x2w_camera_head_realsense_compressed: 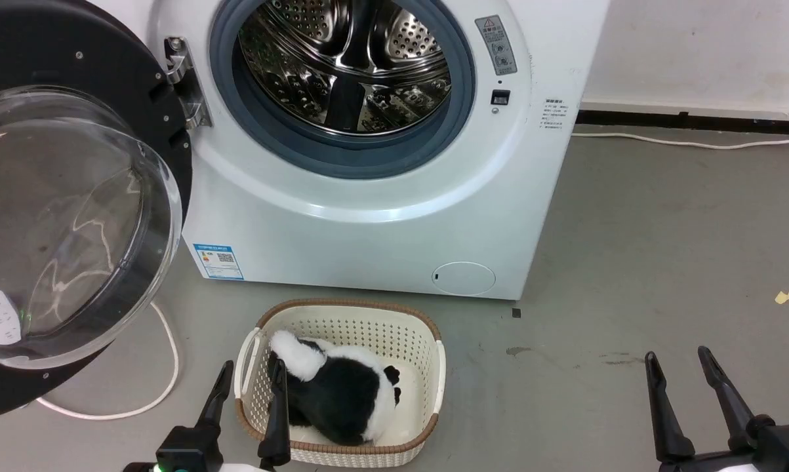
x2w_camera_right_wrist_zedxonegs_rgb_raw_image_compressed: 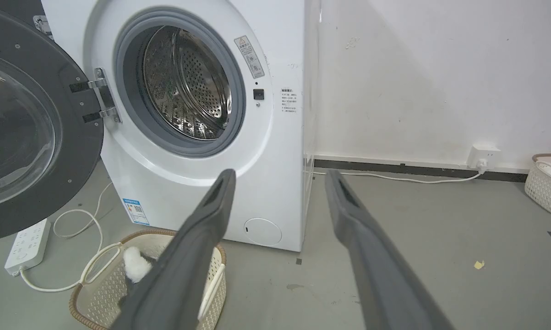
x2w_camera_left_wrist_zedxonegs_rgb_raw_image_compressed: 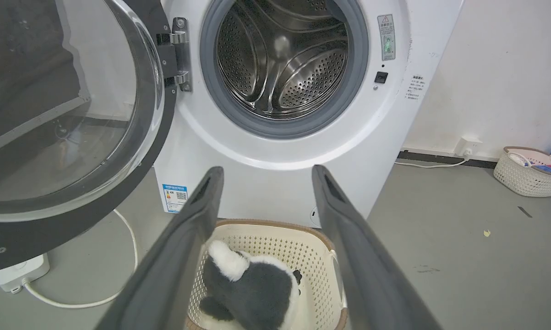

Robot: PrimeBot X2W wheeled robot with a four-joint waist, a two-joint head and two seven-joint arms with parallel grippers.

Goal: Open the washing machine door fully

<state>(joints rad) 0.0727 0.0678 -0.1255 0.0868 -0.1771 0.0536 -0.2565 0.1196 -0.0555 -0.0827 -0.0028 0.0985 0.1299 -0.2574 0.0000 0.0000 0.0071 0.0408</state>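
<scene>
The white washing machine [x2w_camera_head_realsense_compressed: 381,216] [x2w_camera_left_wrist_zedxonegs_rgb_raw_image_compressed: 275,183] [x2w_camera_right_wrist_zedxonegs_rgb_raw_image_compressed: 275,192] fills the upper middle, its steel drum [x2w_camera_head_realsense_compressed: 345,65] exposed inside a grey rubber ring. Its black-rimmed washing machine door [x2w_camera_head_realsense_compressed: 66,216] [x2w_camera_left_wrist_zedxonegs_rgb_raw_image_compressed: 69,119] [x2w_camera_right_wrist_zedxonegs_rgb_raw_image_compressed: 23,133] is swung wide to the left on a metal hinge [x2w_camera_head_realsense_compressed: 185,82], glass bowl facing me. My left gripper [x2w_camera_head_realsense_compressed: 253,372] [x2w_camera_left_wrist_zedxonegs_rgb_raw_image_compressed: 264,168] is open, low over the basket, well apart from the door. At the lower right my right gripper [x2w_camera_head_realsense_compressed: 679,355] [x2w_camera_right_wrist_zedxonegs_rgb_raw_image_compressed: 280,172] is open above bare floor. Neither holds anything.
A cream perforated basket [x2w_camera_head_realsense_compressed: 427,354] [x2w_camera_left_wrist_zedxonegs_rgb_raw_image_compressed: 312,250] [x2w_camera_right_wrist_zedxonegs_rgb_raw_image_compressed: 96,293] with a black-and-white plush toy [x2w_camera_head_realsense_compressed: 342,393] stands on the floor before the machine. A white cable [x2w_camera_head_realsense_compressed: 164,367] and power strip [x2w_camera_right_wrist_zedxonegs_rgb_raw_image_compressed: 25,245] lie under the door. Another basket [x2w_camera_left_wrist_zedxonegs_rgb_raw_image_compressed: 529,172] stands by the right wall.
</scene>
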